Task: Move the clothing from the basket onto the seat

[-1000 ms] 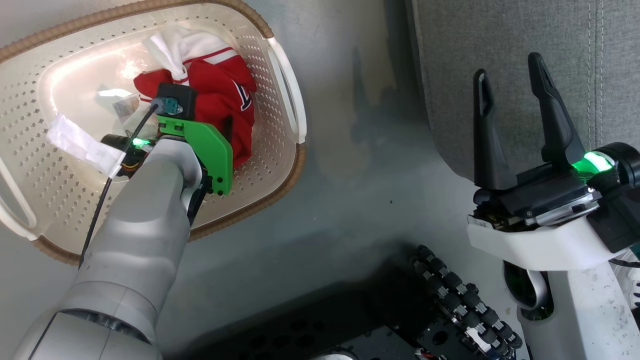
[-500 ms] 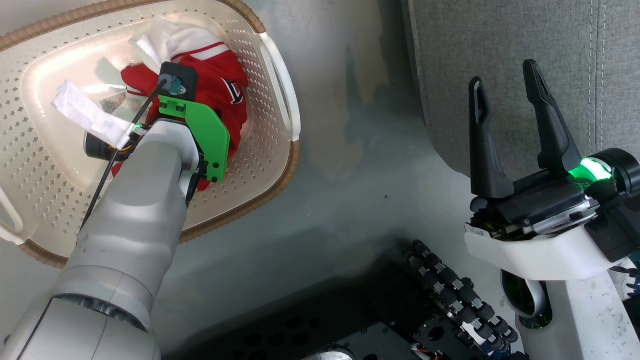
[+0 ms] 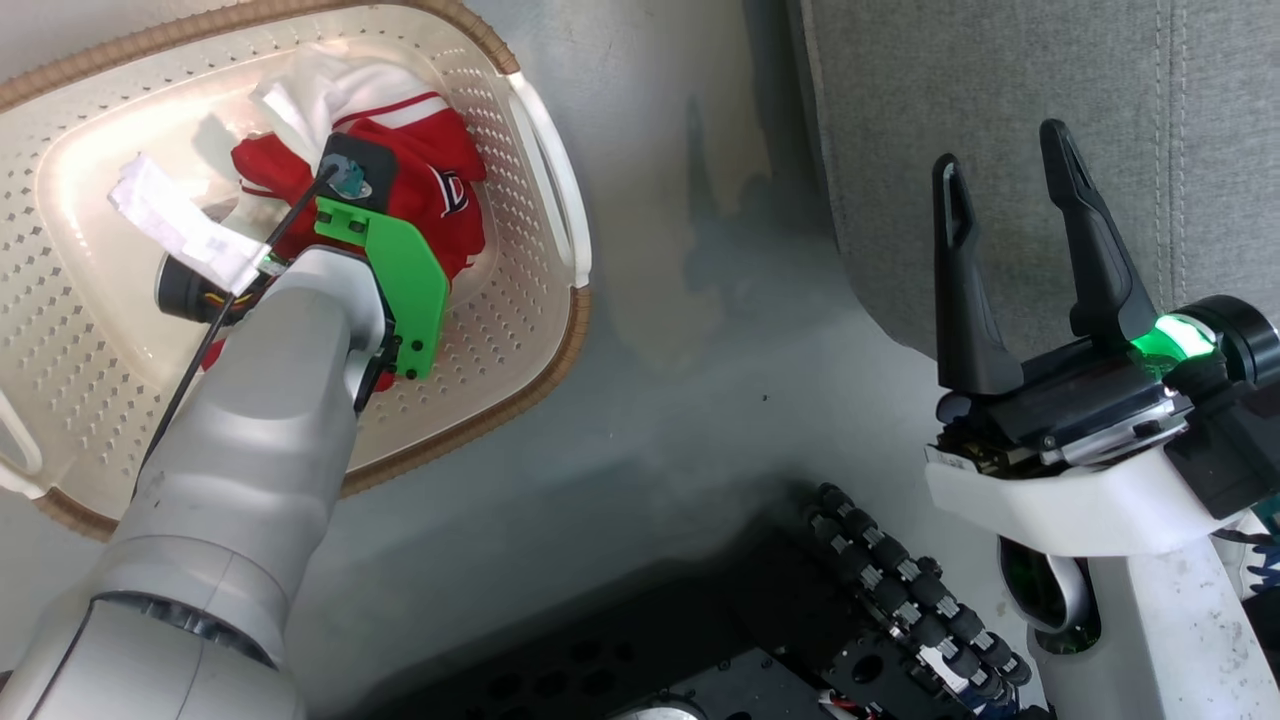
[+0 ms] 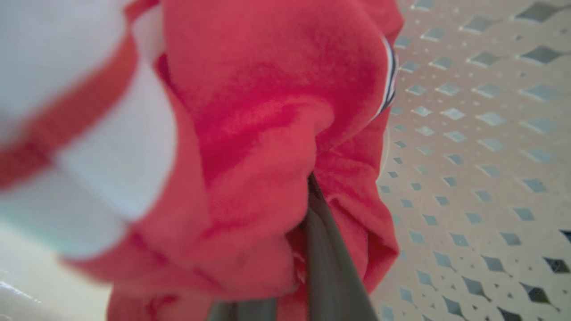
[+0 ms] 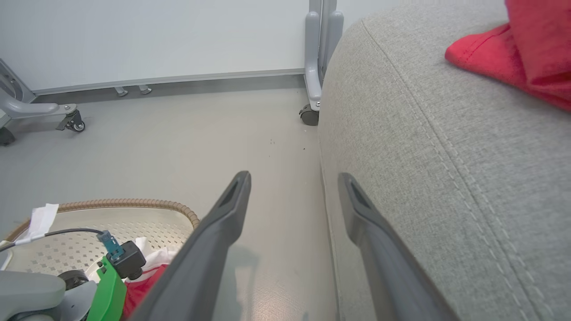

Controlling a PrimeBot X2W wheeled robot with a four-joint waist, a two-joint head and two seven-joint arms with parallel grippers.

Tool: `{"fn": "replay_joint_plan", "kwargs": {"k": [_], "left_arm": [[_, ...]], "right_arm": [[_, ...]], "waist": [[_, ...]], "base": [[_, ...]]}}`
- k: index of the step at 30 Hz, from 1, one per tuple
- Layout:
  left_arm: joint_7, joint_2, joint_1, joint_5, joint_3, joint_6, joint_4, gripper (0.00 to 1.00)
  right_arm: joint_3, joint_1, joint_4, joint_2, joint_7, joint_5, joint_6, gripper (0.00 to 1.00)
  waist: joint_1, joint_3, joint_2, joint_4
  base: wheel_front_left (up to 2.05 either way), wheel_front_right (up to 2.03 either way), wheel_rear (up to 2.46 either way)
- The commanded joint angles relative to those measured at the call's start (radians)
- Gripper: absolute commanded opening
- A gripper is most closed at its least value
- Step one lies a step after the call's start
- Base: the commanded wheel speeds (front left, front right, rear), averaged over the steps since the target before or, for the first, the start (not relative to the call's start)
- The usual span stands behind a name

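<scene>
Bright, even light; my left wrist feed is badly blurred.

Ahead of my left gripper [image 4: 314, 232] the clothing [image 4: 267, 111] sits right against the lens, soft and smeared, and only the basket [image 4: 482, 147] wall to its right comes near focus. On the head camera I get white glare on the basket bottom beside that wrist, and a soft shadow on the floor [image 3: 680, 330] left of my right gripper [image 3: 1000, 148]. The right wrist feed is crisp, though the seat [image 5: 446, 178] seam beside those fingers bows with lens distortion.
</scene>
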Motion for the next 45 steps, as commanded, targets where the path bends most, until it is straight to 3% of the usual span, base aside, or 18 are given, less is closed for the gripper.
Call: {"fn": "replay_joint_plan", "kwargs": {"k": [1,8,12,33,45], "left_arm": [[0.002,0.019,0.016,-0.006,-0.001,-0.005,0.001,0.0],[-0.03,0.032,0.04,-0.019,-0.004,-0.022,0.0,0.0],[-0.073,0.042,0.071,-0.063,0.038,-0.009,0.0,0.0],[-0.321,-0.025,0.352,-0.188,0.04,-0.067,-0.026,0.0],[-0.408,0.009,0.495,-0.299,0.011,-0.068,-0.212,0.0]], "right_arm": [[-0.002,-0.013,0.005,0.002,-0.003,0.005,-0.001,1.0],[0.015,-0.067,0.006,0.001,-0.003,0.003,-0.001,1.0],[0.037,-0.101,0.024,0.001,-0.003,-0.027,-0.001,1.0],[0.03,0.006,0.102,-0.07,-0.003,-0.044,-0.001,1.0],[0.044,0.105,0.139,-0.092,-0.003,-0.026,-0.001,1.0]], "waist": [[0.0,-0.01,-0.0001,-0.007],[0.0,-0.051,-0.0001,-0.025],[0.0,-0.107,-0.0001,-0.026],[0.0,-0.592,-0.0001,0.108],[0.0,-0.828,-0.0001,0.185]], "base": [[0.0,0.0,0.0],[0.0,0.0,0.0],[0.0,0.0,0.0],[0.0,0.0,0.0],[0.0,0.0,0.0]]}}
